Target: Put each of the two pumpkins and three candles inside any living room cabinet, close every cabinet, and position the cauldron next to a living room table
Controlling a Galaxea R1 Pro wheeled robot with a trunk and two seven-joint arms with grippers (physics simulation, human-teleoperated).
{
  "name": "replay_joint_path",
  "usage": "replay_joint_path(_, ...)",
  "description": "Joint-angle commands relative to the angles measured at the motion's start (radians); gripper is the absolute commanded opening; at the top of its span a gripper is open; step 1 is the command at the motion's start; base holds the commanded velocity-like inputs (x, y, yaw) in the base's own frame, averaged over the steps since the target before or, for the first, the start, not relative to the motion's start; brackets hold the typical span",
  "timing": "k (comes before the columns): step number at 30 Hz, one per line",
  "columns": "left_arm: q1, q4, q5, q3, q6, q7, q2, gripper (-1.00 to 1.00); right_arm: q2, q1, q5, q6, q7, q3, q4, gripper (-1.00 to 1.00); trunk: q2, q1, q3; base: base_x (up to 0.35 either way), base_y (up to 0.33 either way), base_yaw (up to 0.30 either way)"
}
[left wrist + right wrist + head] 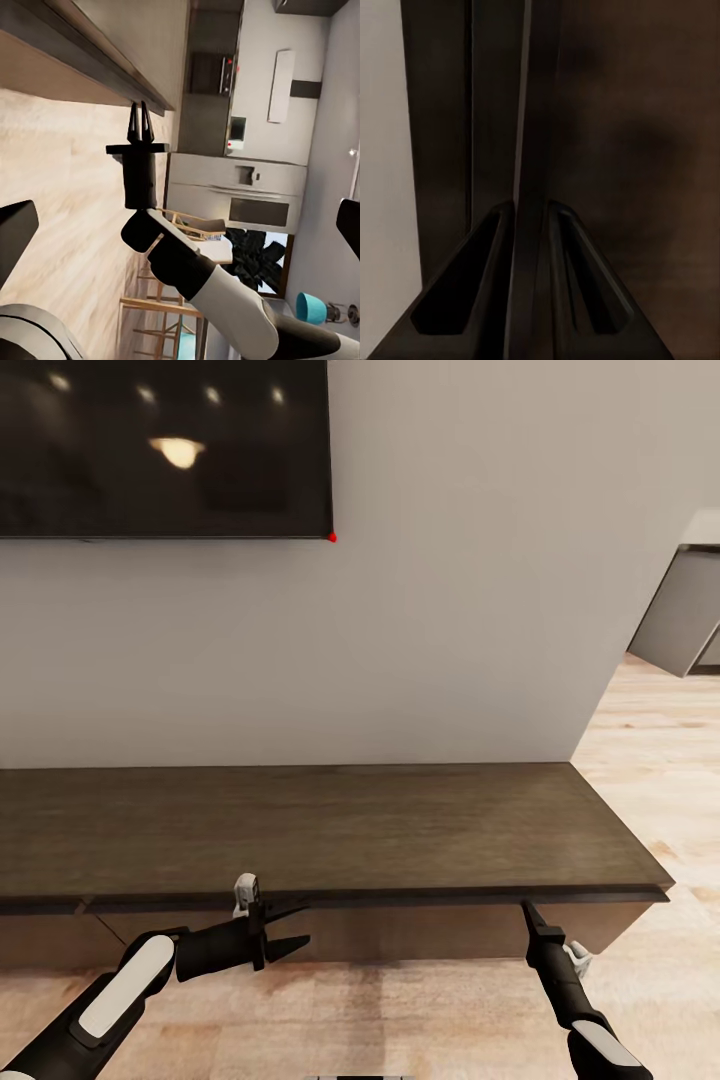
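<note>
Two grippers up front: left gripper (292,927) jaws spread, nothing held; right gripper (528,908) fingers pressed together on cabinet (330,830) front edge. One cabinet, fronts look closed, contents hidden.

A plain pale grey wall (450,610) carries a dark, glossy wall-mounted screen (160,450) that mirrors ceiling lights. Light wood-plank flooring (650,760) runs past the wall's corner toward a grey counter unit (680,610). Farther off stand a stainless-steel refrigerator (240,191) and pale wooden chairs (169,300).
</note>
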Motion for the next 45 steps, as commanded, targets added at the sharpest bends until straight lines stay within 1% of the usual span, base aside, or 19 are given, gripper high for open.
replay_joint_path(1, -0.001, 0.001, -0.001, -0.002, 0.001, -0.005, 0.001, 1.0, 0.0, 0.0, -0.005, 0.008, -0.014, -0.002, 0.005, -1.0, 0.0, 0.0, -0.001, 0.0, 0.0, 0.0)
replay_joint_path(18, -0.001, 0.0, -0.001, -0.003, 0.001, -0.005, 0.001, 1.0, 0.0, 0.0, -0.005, 0.01, -0.014, -0.002, 0.005, -1.0, 0.0, 0.0, -0.001, -0.022, 0.0, 0.0)
replay_joint_path(45, -0.001, 0.0, -0.001, -0.003, 0.001, -0.005, 0.001, 1.0, 0.0, 0.0, -0.005, 0.01, -0.014, -0.002, 0.005, -1.0, 0.0, 0.0, -0.001, -0.313, 0.0, 0.0)
